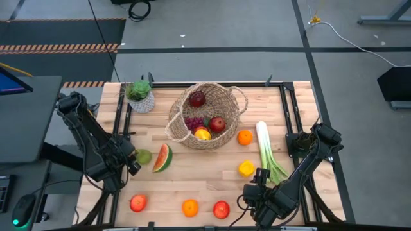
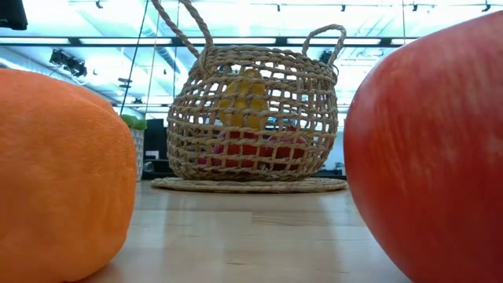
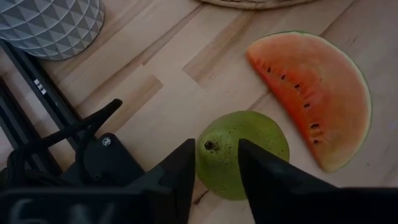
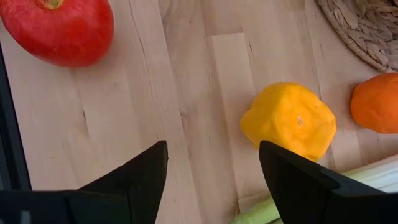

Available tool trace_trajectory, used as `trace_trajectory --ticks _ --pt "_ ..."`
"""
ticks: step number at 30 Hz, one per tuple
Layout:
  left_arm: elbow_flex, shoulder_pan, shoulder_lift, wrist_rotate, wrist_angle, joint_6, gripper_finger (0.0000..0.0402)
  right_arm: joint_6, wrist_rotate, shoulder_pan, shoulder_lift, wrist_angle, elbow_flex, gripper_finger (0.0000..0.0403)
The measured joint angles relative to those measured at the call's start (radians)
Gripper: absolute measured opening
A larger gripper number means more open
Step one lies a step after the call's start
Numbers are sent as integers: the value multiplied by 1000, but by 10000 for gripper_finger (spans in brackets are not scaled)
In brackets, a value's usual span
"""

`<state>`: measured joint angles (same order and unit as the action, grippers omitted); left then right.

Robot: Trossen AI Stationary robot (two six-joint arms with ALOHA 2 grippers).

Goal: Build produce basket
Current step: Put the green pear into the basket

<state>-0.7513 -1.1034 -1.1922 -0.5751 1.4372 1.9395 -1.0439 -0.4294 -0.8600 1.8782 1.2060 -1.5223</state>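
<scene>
A: What was the status of the left gripper (image 3: 216, 177)?

B: Its two fingers hovered empty above the table, near the green pear (image 3: 242, 152) but not against it. They had not fully closed. The pear lay on the table (image 1: 192, 183), just beside the watermelon slice (image 1: 163, 158) at the pear's 3 o'clock in the high view.

A: And the right gripper (image 4: 213, 168)?

B: It stood with fingers spread and empty above bare wood, near the yellow lemon (image 4: 289, 121) and the leek (image 1: 267, 149).

A: How far along was loading?

B: Judged partly done. The basket (image 1: 205, 115), at the table's 12 o'clock, contained two red apples, grapes and a yellow fruit. Left outside were the pear, the watermelon, an orange (image 1: 244, 137) at the basket's 4 o'clock, the lemon, the leek, plus an apple (image 1: 138, 203), an orange (image 1: 190, 207) and another apple (image 1: 221, 209) along the 6 o'clock edge.
</scene>
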Motion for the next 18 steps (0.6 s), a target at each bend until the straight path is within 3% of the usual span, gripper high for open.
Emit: trace_trajectory --ticks 8,18 --pt "0 0 0 -46 -30 -73 18 0 0 5 0 0 0 259" --pt "-13 1 1 -82 -29 -114 5 19 0 11 0 0 0 259"
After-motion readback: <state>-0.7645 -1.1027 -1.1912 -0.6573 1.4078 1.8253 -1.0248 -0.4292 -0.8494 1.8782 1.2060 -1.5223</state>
